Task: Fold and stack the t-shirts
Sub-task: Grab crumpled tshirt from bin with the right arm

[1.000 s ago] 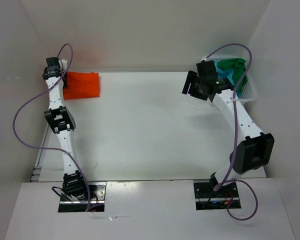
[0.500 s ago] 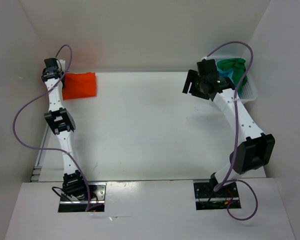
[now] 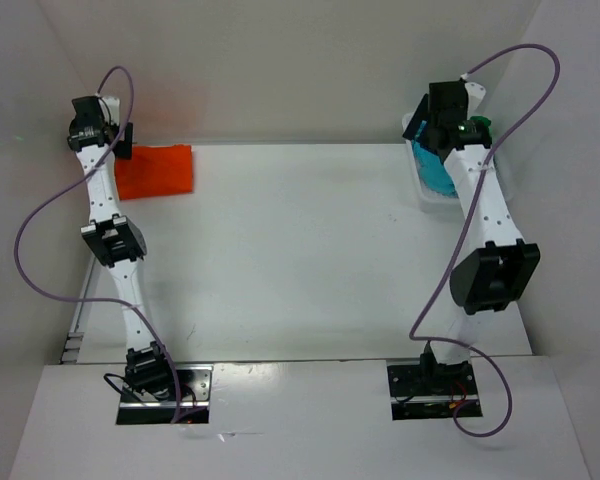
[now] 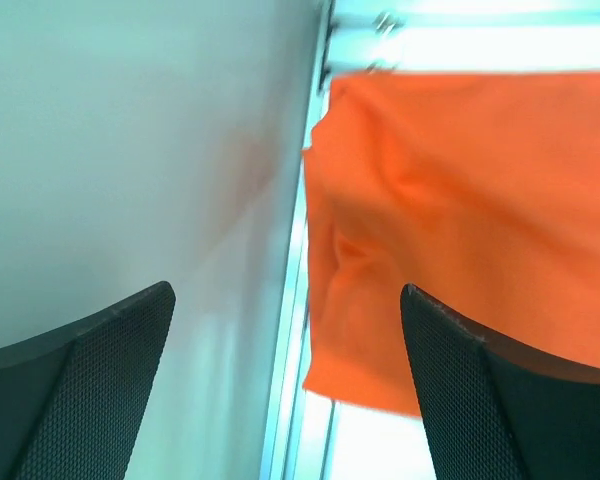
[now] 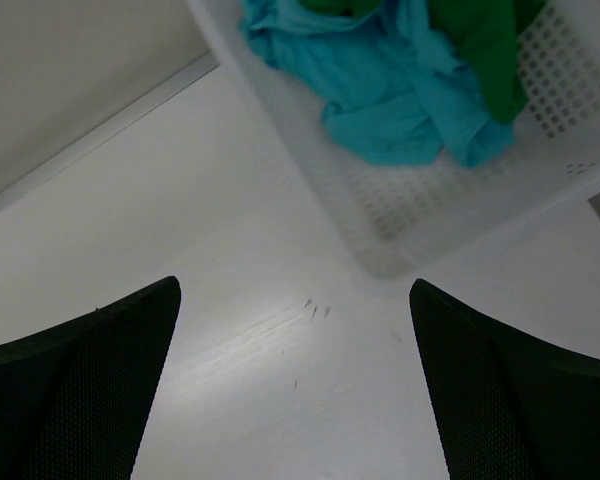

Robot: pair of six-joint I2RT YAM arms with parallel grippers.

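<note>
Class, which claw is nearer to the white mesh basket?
Right. The right claw hangs close by the basket; the left claw is across the table, at the orange t-shirt.

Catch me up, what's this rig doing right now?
Two arms are folding and stacking t-shirts. The orange t-shirt lies folded at the far left corner of the table; the left hand hovers open over its edge, holding nothing. The right hand, also open and empty, hangs by the white basket, where the turquoise t-shirt and green t-shirt lie bunched, unfolded.
</note>
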